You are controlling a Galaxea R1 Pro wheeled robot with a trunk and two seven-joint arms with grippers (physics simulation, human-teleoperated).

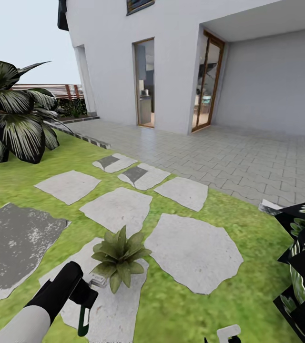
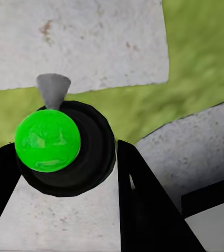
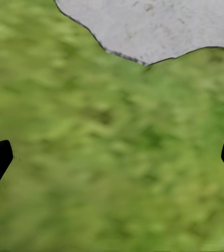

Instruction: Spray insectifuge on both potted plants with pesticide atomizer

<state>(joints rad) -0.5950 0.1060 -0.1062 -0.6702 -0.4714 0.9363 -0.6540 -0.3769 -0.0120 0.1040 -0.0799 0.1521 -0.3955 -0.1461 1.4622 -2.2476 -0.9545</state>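
Grey stepping stones [image 1: 190, 252] cross the lawn [image 1: 248, 224] beside a paved patio [image 1: 248, 157]. The left end effector [image 2: 64, 173] grips the pesticide atomizer [image 2: 64, 147] near a potted plant [image 1: 120, 255]; the right end effector [image 3: 112, 157] hangs spread wide.

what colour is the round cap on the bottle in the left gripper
Bright green, on the dark atomizer; clearest in the left wrist view.
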